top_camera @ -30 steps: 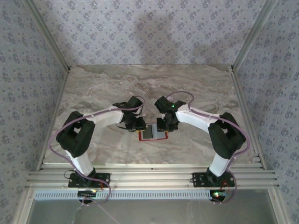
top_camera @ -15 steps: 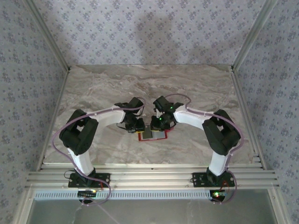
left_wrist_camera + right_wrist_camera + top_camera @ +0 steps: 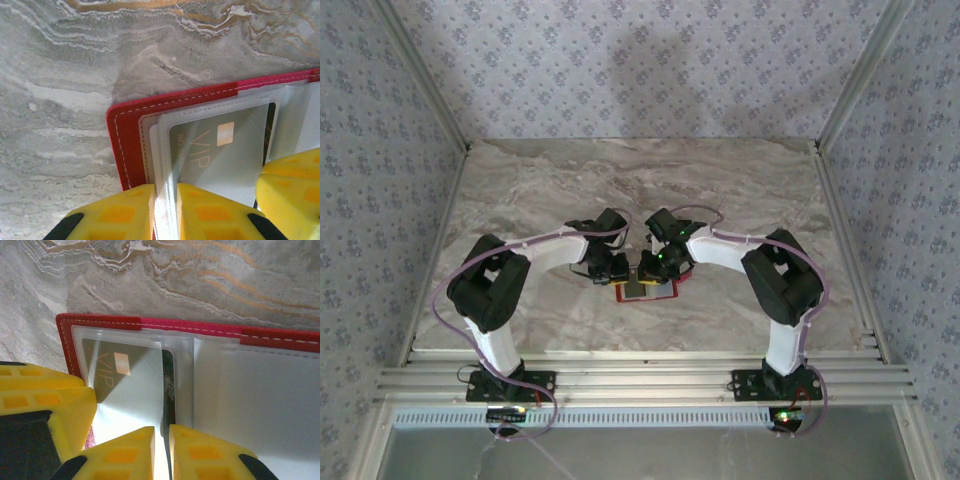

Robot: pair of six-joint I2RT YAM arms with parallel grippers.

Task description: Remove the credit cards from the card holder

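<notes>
Lying open on the grey marble table point(image 3: 620, 190), the flat red stitched card holder point(image 3: 646, 293) runs left-right between the arms, with a greyish VIP credit card point(image 3: 220, 155) tucked in its clear sleeve point(image 3: 161, 131). Left gripper point(image 3: 162, 192) is slightly open over the sleeve edge; right gripper point(image 3: 161, 432) is nearly closed, can't tell if it's gripping.

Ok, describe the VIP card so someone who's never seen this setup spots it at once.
On the marble table, a red card holder lies open toward the near edge, its clear plastic sleeves facing up. Inside one sleeve sits a grey-olive card. Unlike the blank pale sleeves beside it, it bears faint VIP lettering and a small pale chip square.
</notes>
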